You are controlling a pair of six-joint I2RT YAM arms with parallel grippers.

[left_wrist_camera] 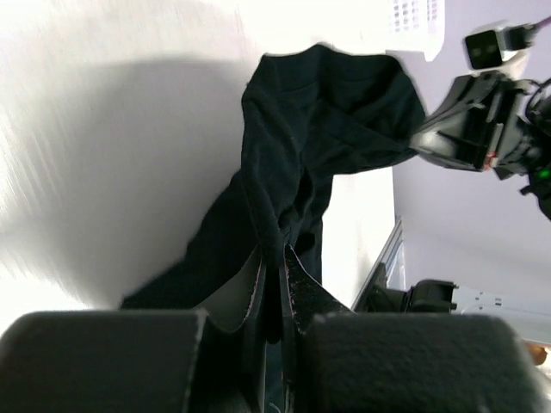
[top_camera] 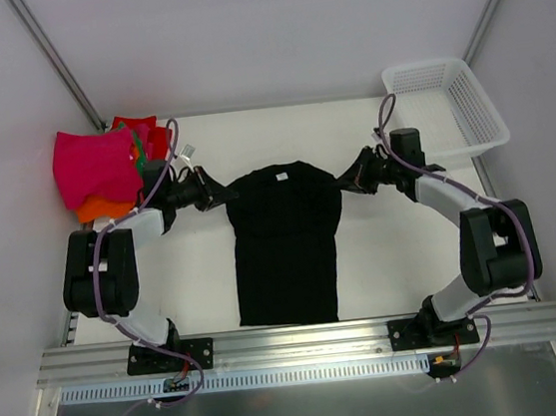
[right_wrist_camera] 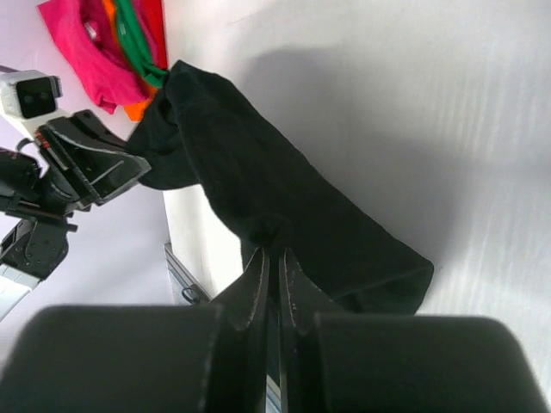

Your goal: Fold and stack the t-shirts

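Note:
A black t-shirt (top_camera: 284,242) lies lengthwise on the white table, collar with a small white label toward the far side. My left gripper (top_camera: 220,196) is shut on its left shoulder, and in the left wrist view the black cloth (left_wrist_camera: 293,138) is pinched between the fingers of that gripper (left_wrist_camera: 276,258). My right gripper (top_camera: 348,182) is shut on the right shoulder; the right wrist view shows the cloth (right_wrist_camera: 258,185) bunched at that gripper's (right_wrist_camera: 274,255) tips. The shoulders are lifted and pulled taut between both arms. Folded t-shirts, pink (top_camera: 94,166), orange, red and green, sit at the far left.
A white mesh basket (top_camera: 445,107) stands at the far right corner. The pile of coloured shirts (right_wrist_camera: 103,47) lies just behind my left arm. A metal rail (top_camera: 304,344) runs along the near table edge.

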